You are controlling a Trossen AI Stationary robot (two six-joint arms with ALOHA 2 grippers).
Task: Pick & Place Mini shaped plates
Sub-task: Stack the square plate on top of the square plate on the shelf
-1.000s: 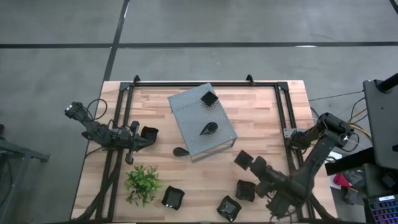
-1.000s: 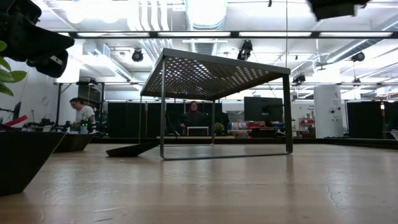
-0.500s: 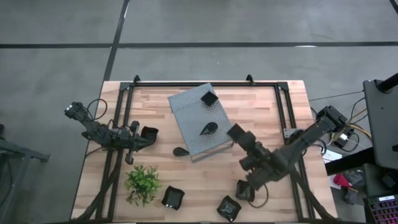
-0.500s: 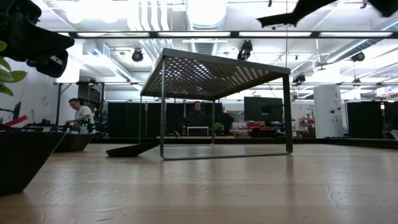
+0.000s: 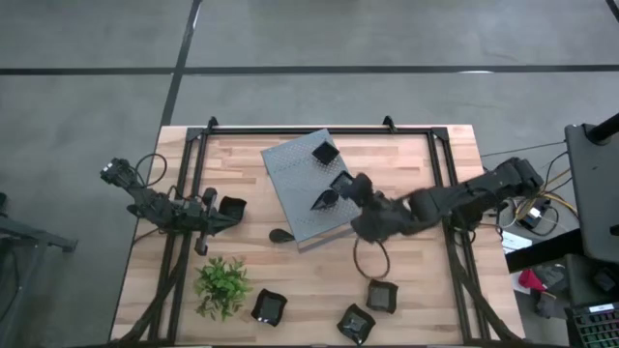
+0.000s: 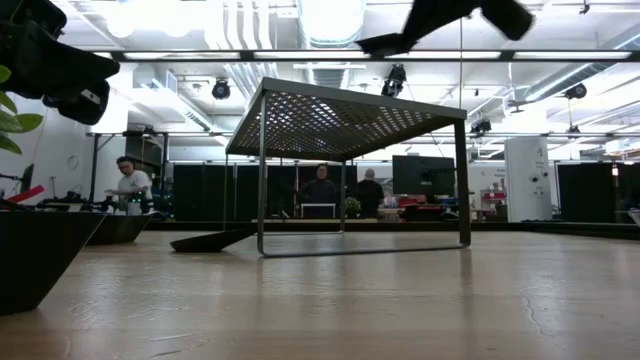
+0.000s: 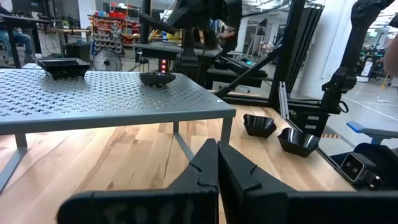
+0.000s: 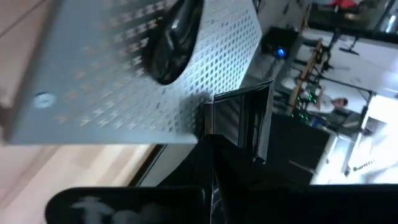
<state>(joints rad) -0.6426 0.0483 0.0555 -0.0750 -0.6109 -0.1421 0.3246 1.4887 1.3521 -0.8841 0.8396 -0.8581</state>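
Observation:
The mini shaped plates are small glossy black dishes. A square one (image 5: 325,152) and a leaf-shaped one (image 5: 324,199) rest on top of the grey perforated box (image 5: 295,184). My right gripper (image 5: 350,190) is shut on another square plate (image 5: 341,182) over the box's right side. It shows high in the low view (image 6: 440,18) with that plate (image 6: 380,43). My left gripper (image 5: 215,218) is shut at the table's left, beside a square plate (image 5: 232,207) on the wood. A leaf plate (image 5: 280,235) lies by the box's near edge. My right gripper (image 8: 212,146) pinches the square plate by its rim (image 8: 239,118) between the two fingers. The fingers reach it from the table's right, slanting. The plate is lifted clear, roughly level, above the box's top near the leaf plate (image 8: 174,43).
A green plant (image 5: 222,285) stands near the left front corner. Three more black plates (image 5: 269,306) (image 5: 356,322) (image 5: 381,295) lie along the near edge. Black frame rails (image 5: 440,184) run along both sides. Bare wood lies right of the box. People stand in the room behind (image 6: 322,190).
My right gripper has swung from the table's near right toward the far left, rising with the square plate held clear of the table, and now hangs over the grey box's right side. The plates near the front edge stayed where they were.

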